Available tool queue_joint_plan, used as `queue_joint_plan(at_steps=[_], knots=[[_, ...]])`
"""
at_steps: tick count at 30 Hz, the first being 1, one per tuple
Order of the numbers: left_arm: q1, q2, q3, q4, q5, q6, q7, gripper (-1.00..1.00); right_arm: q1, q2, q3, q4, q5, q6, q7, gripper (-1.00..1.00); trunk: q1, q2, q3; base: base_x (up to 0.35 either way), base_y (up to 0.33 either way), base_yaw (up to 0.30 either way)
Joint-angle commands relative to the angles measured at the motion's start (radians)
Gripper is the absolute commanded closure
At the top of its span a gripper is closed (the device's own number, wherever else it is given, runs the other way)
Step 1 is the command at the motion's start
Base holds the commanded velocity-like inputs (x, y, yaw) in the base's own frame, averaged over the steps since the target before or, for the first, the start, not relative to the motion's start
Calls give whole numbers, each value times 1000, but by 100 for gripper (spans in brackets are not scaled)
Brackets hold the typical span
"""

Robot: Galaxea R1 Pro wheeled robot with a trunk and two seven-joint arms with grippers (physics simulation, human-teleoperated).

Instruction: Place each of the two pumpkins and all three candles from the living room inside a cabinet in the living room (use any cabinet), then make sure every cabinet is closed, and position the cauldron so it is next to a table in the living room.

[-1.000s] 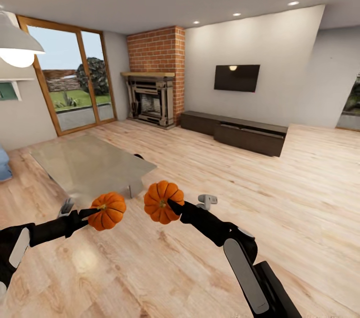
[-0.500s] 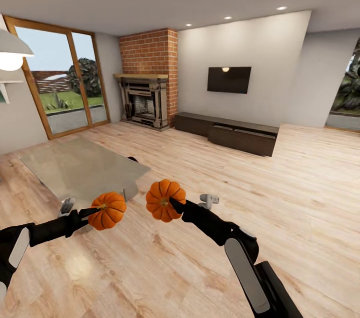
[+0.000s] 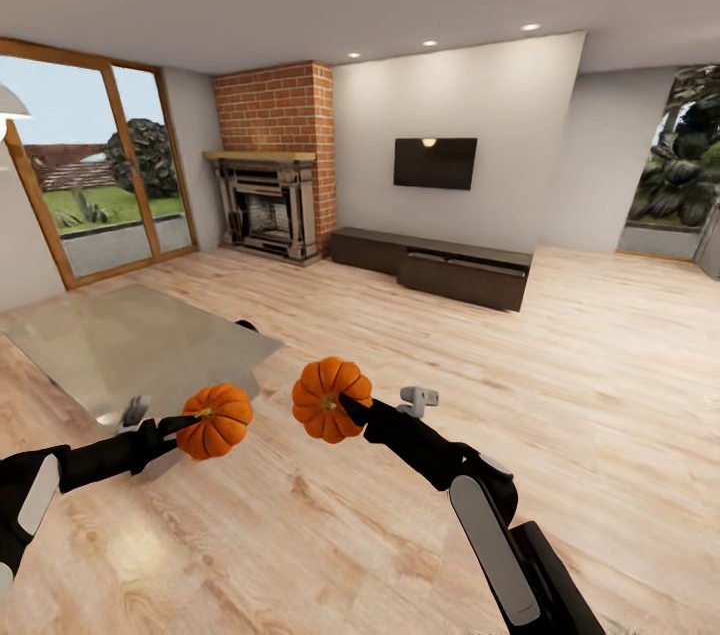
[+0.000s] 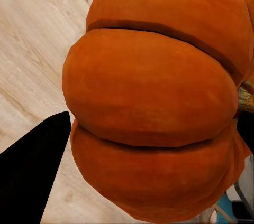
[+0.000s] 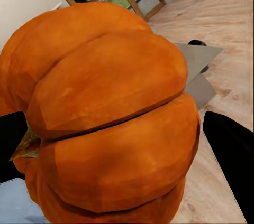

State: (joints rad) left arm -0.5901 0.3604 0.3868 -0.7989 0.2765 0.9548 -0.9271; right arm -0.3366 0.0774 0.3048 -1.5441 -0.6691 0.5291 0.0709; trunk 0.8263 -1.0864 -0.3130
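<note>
— Item one?
— Left tool (image 3: 185,427), clamped on a pumpkin (image 3: 214,420), held above the wooden floor (image 3: 600,365) beside the glass bench (image 3: 130,345).
— Item two?
— Right tool (image 3: 345,410), clamped on the second pumpkin (image 3: 330,399), just beside the first, not touching.
— The cabinet (image 3: 430,267)?
— Long, dark, low; against the far wall under the television (image 3: 434,163), well apart from both pumpkins. Brick fireplace (image 3: 265,205) to its left.

The left gripper (image 3: 180,431) holds one pumpkin (image 3: 214,420) and the right gripper (image 3: 348,410) another pumpkin (image 3: 331,399), side by side, near, above the floor (image 3: 560,385). The glass table (image 3: 130,345) lies left, just beyond them. The cabinet (image 3: 432,267) stands far against the back wall under the television (image 3: 434,163), fireplace (image 3: 262,205) to its left.
</note>
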Motion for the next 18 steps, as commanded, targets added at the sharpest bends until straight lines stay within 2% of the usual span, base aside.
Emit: queue_joint_plan(at_steps=[1,16,18], knots=[[-1,0,2,0,1,5,-4,100,-1,1,-1,0,-3,5,3,100,-4,6,3,0,0,-259],[-1,0,4,0,2,6,-4,100,-1,1,-1,12,-3,4,3,100,-61,111,62,0,0,-259],[-1,1,6,0,3,4,-8,100,-1,1,-1,12,-3,4,3,100,-61,111,64,0,0,-259]])
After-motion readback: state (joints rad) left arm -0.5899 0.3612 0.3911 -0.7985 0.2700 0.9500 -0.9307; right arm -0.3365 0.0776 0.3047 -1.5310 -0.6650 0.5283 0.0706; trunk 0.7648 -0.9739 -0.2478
